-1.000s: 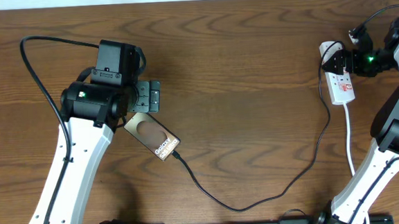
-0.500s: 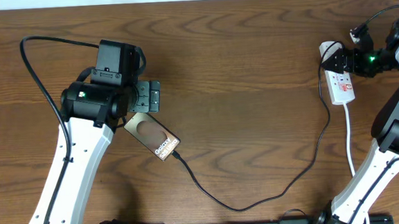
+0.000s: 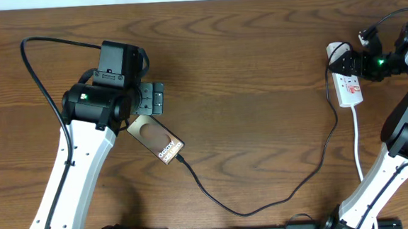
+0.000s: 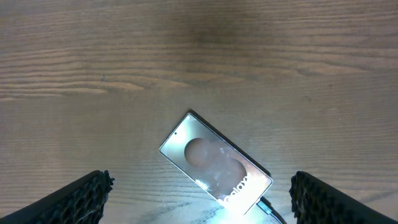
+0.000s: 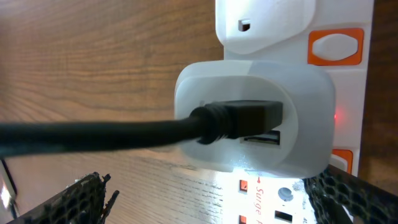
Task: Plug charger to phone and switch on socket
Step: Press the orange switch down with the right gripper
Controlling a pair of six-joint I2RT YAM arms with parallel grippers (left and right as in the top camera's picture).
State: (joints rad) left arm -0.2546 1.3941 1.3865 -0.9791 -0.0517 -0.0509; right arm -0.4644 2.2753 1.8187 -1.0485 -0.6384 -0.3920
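The phone [image 3: 156, 140] lies flat on the table, bronze face up, and also shows in the left wrist view [image 4: 214, 163]. The charger, a thin black cable [image 3: 266, 204], has its tip at the phone's lower end [image 4: 268, 206]. It loops right to a white adapter [image 5: 249, 118] in the socket [image 3: 349, 86]. My left gripper [image 3: 150, 100] is open and empty high above the phone. My right gripper [image 3: 355, 64] is open at the socket's far end, its fingers either side of the adapter [image 5: 205, 202]. The socket has orange switches [image 5: 336, 46] and a small red light [image 5: 336, 116].
A white cord [image 3: 357, 144] runs from the socket toward the table's front edge. A thick black robot cable [image 3: 34, 68] arcs behind the left arm. The right arm's base [image 3: 368, 190] stands at the front right.
The right arm has shifted very slightly at the socket. The left arm, phone and cable have not moved.
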